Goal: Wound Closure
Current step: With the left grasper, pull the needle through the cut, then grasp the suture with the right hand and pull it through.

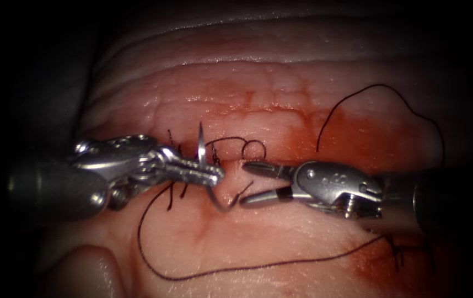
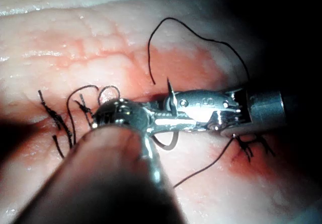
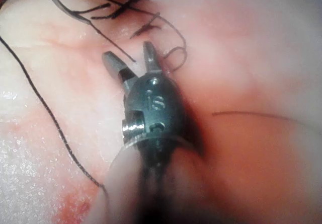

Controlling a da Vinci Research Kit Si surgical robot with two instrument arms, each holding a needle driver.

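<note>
In the endoscope view the left tool (image 1: pixel 214 175) reaches in from the left of the frame, its jaws clamped on the needle (image 1: pixel 201 148) around the middle of its curve. The sharp tip stands up above the jaws, and the lower end hooks down and to the right toward centre frame, clear of the tissue (image 1: pixel 280 94) as far as I can see. Facing it from the right, the right tool (image 1: pixel 247 185) has its jaws apart, holding nothing, just beside the needle's lower end. Thread (image 1: pixel 192 275) sweeps in a long loop across the bottom of the frame, and more arcs at upper right. Red fluid (image 1: pixel 358 138) stains the tissue right of centre.
</note>
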